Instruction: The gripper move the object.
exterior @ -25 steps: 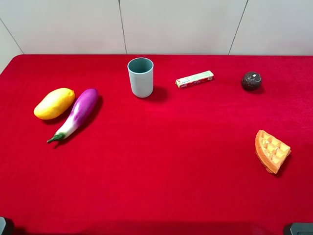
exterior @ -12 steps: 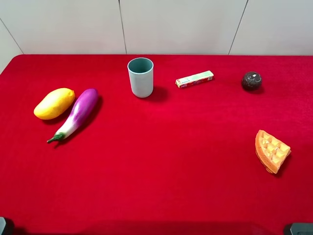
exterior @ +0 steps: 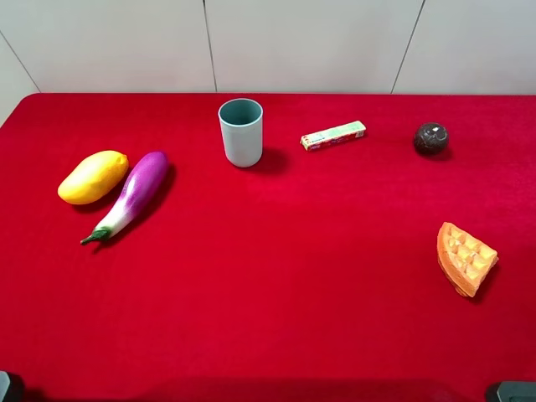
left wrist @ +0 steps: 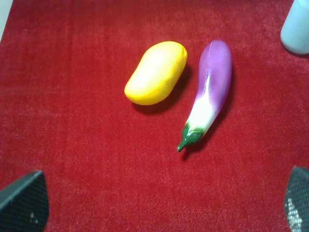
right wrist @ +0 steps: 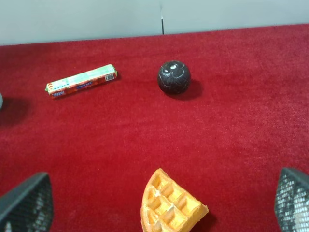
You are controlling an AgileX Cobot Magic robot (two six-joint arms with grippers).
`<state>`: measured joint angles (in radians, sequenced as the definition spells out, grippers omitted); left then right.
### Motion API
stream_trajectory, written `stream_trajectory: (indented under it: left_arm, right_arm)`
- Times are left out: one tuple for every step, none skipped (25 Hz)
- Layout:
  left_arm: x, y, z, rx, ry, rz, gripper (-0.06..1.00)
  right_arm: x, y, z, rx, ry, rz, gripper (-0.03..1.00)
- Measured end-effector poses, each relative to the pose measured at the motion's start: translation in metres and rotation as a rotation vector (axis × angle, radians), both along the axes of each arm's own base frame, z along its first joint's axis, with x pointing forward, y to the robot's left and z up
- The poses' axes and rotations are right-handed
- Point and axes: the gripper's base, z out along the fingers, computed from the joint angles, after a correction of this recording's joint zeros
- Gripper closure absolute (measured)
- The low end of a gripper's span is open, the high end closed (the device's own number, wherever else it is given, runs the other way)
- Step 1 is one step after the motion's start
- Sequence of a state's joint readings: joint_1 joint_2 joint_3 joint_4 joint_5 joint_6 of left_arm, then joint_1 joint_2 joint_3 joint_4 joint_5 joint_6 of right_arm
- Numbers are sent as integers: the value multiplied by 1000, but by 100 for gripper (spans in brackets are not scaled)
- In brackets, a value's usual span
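No change seen since a second ago: task not begun. Left claw (left wrist: 154,205) spread wide, nothing held. Eggplant (left wrist: 208,89) lain ahead of it, mango (left wrist: 156,72) just beside. Approach still needed.

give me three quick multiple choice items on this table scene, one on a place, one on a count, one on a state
1. What lies right beside the eggplant?
A. mango
B. waffle piece
C. dark ball

2. How many cups stand on the red cloth?
A. none
B. one
C. three

3. How is the left gripper?
A. shut on the eggplant
B. open, holding nothing
C. shut on the cup

Key: 1 A, the mango lies alongside it. 2 B, only one blue-grey cup shows. 3 B, its fingertips sit far apart at the wrist view's corners with bare cloth between.
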<state>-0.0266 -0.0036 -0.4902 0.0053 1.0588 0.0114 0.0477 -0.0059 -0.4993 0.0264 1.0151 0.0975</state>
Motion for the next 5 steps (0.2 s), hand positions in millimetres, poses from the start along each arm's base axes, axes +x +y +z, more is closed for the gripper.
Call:
stream_trajectory:
  left_arm:
    - [0, 0, 0, 0, 0, 0, -2]
    - [0, 0, 0, 0, 0, 0, -2]
    - [0, 0, 0, 0, 0, 0, -2]
    - [0, 0, 0, 0, 0, 0, -2]
    - [0, 0, 0, 0, 0, 0, -2]
  right_arm:
    - [0, 0, 0, 0, 0, 0, 27]
    - [0, 0, 0, 0, 0, 0, 27]
    - [0, 0, 0, 0, 0, 0, 27]
    - [0, 0, 0, 0, 0, 0, 27]
    - [0, 0, 0, 0, 0, 0, 27]
